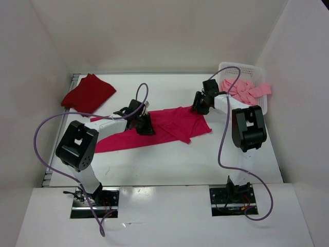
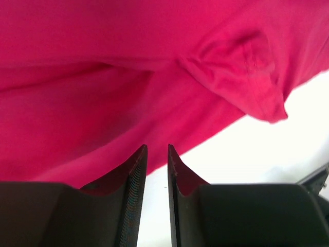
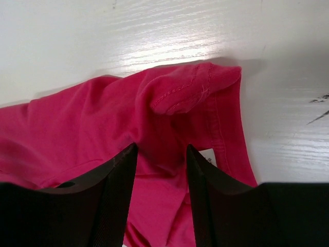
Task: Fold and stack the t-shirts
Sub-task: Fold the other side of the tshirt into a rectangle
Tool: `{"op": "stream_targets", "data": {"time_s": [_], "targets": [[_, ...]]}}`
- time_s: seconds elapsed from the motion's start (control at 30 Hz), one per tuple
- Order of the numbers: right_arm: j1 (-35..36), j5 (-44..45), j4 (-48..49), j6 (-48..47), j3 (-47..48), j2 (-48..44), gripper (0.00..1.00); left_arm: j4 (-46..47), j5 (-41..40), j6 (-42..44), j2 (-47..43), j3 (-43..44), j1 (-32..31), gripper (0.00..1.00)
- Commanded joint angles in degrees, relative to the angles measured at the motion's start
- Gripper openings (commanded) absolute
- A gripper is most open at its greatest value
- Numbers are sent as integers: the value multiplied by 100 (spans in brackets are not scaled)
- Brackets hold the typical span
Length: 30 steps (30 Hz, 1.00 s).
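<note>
Crimson shirt (image 1: 175,126): lies flat under both tools, its long axis running from the left arm's side across to the right arm's, slightly slanted. Soft knit, creased, with loose folds.

Left gripper (image 2: 155,149): jaws narrowly apart with bare table in the gap, holding nothing. The shirt's edge lies just past the tips.

Right gripper (image 3: 162,149): jaws wide, straddling the cloth without clamping it. A stitched sleeve hem (image 3: 185,92) lies folded over just ahead.

Dark red shirt (image 1: 88,93): folded, well beyond the left gripper.

Salmon shirt (image 1: 244,90): bunched in a white perforated basket (image 1: 241,66) just beyond the right gripper, spilling over its rim.

Table (image 1: 169,164): white, faintly grained; plain white walls enclose it.
</note>
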Motion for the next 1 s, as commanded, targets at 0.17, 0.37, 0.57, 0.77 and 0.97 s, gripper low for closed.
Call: {"op": "stream_targets", "data": {"time_s": [0.17,0.37,0.57,0.77,0.97], "targets": [[33,-155,372,-130,251,149,22,255,-84,9,293,-261,-91,30],[33,38,382,-69,391,-168,7,-26,-444,202,293,-437,-91,31],[-19,459,-22,-271,927,-29,7,-80,-515,264,179,-693,22,31],[-90,407,-23,-324,1269,393,12,-133,-515,264,47,-868,23,32],[-90,407,-41,-262,1209,448,46,-185,-515,211,-199,-921,23,33]]}}
